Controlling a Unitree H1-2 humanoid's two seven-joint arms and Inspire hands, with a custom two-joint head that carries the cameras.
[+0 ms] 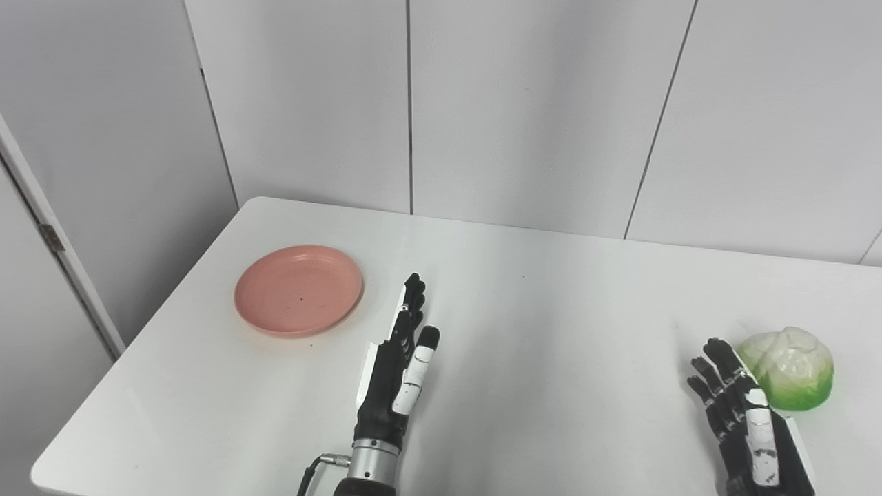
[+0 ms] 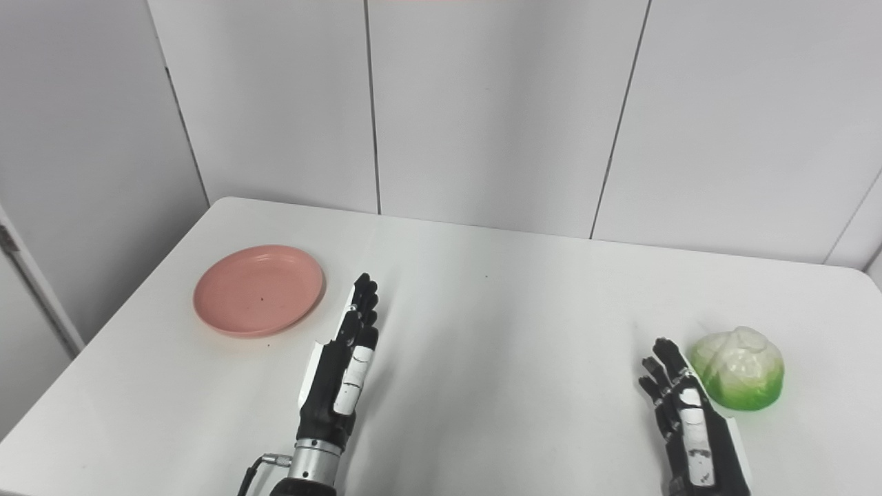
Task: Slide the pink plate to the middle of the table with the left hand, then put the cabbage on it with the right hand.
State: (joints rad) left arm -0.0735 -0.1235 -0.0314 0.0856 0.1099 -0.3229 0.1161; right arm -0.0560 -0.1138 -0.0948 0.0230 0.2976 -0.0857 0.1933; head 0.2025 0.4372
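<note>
The pink plate (image 1: 298, 289) lies flat and empty on the left part of the white table (image 1: 537, 289). My left hand (image 1: 400, 365) hovers just right of the plate, edge-on with fingers stretched forward, open and holding nothing; it does not touch the plate. The cabbage (image 1: 791, 368), white on top and green below, sits near the table's right side. My right hand (image 1: 741, 413) is open beside it, fingers spread, just left of the cabbage and apart from it.
Grey wall panels (image 1: 524, 103) stand behind the table's far edge. The table's left edge runs close by the plate, with a door frame (image 1: 55, 241) beyond it. A cable (image 1: 313, 472) hangs at the left wrist.
</note>
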